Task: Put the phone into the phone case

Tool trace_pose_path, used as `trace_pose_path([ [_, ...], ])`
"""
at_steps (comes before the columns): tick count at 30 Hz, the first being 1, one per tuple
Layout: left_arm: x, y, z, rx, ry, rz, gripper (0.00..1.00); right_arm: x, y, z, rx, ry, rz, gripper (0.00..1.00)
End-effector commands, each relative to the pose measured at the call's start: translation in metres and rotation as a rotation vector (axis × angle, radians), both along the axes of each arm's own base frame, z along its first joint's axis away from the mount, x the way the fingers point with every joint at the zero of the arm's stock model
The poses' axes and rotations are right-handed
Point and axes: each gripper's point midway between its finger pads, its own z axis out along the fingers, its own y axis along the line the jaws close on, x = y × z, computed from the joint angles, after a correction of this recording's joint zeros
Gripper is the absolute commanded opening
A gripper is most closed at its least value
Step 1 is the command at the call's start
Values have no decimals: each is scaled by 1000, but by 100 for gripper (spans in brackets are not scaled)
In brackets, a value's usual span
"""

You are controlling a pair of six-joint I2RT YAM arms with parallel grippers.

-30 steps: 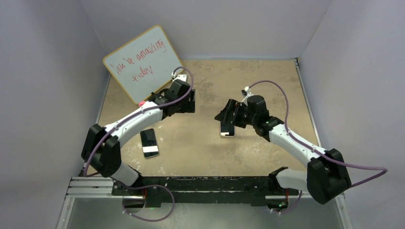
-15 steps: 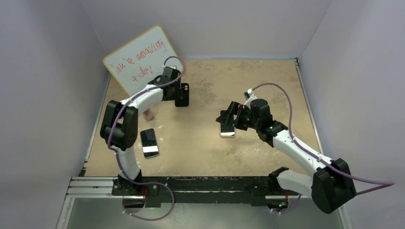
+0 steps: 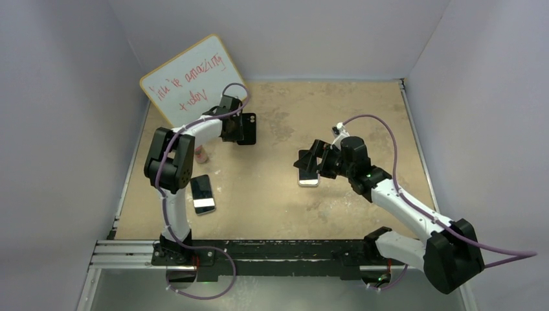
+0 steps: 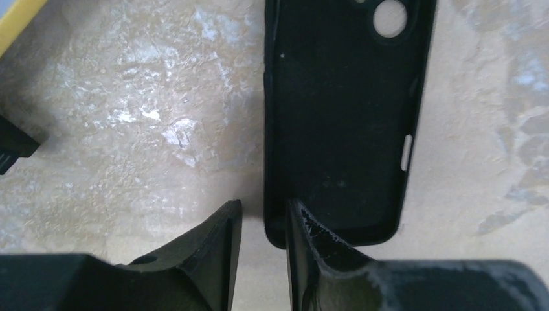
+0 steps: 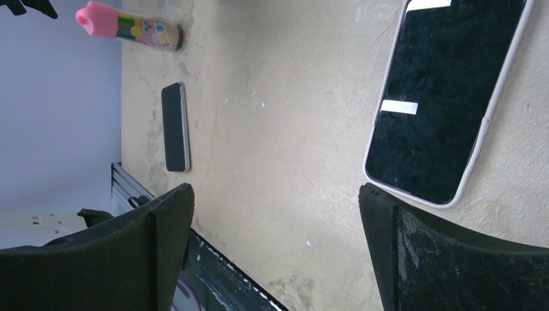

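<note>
The phone case [image 3: 247, 129] lies open side up at the back left, matte black, its camera hole [image 4: 391, 17] at the far end. My left gripper [image 4: 264, 204] is down at the case's near corner [image 4: 278, 227]. Its jaws are narrowly open astride the case's left wall, one finger [image 4: 304, 227] inside the shell, and a slit of table still shows beside the other. The phone [image 5: 443, 97] lies screen up mid-table, black glass with a white rim. My right gripper [image 5: 277, 191] hovers wide open just beside the phone [image 3: 309, 179] with nothing between its fingers.
A second phone [image 3: 202, 194] with a dark face and silver rim lies near the left arm's base. A pink-capped bottle stands left of the case. A whiteboard [image 3: 191, 84] leans at the back left corner. Walls enclose three sides.
My left arm swung back and to the left, uncovering the case and settling at its corner, and its jaws narrowed a lot. The right gripper drifted slightly and stayed wide open.
</note>
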Motion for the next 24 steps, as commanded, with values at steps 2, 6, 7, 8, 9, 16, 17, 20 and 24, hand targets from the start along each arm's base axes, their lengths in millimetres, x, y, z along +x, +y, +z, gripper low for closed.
trace_pose_path([
  [2, 19, -6, -3, -22, -21, -40, 27, 0, -3, 6, 2, -30, -14, 96],
  [6, 12, -9, 0, -39, -5, -64, 11, -1, -3, 8, 3, -33, -13, 96],
  [7, 9, -12, 4, -54, -5, -76, 7, -1, -3, 8, 2, -34, -13, 96],
  [8, 7, -13, 7, -63, -9, -84, 3, -2, -4, 6, 3, -30, -14, 96],
  [9, 3, -17, 10, -85, -7, -96, 0, -3, -4, 6, 5, -28, -15, 96],
  [16, -36, -34, 19, -131, 48, -127, 0, -9, -8, 1, 13, -29, -28, 96],
  [17, -44, -34, 18, -132, 59, -119, 0, -10, -9, 0, 14, -30, -30, 96],
  [20, -67, -44, 25, -135, 55, -136, 0, -11, -10, -3, 12, -27, -36, 96],
  [24, -103, -57, 25, -98, 84, -180, 0, -11, -10, -5, 12, -22, -37, 96],
])
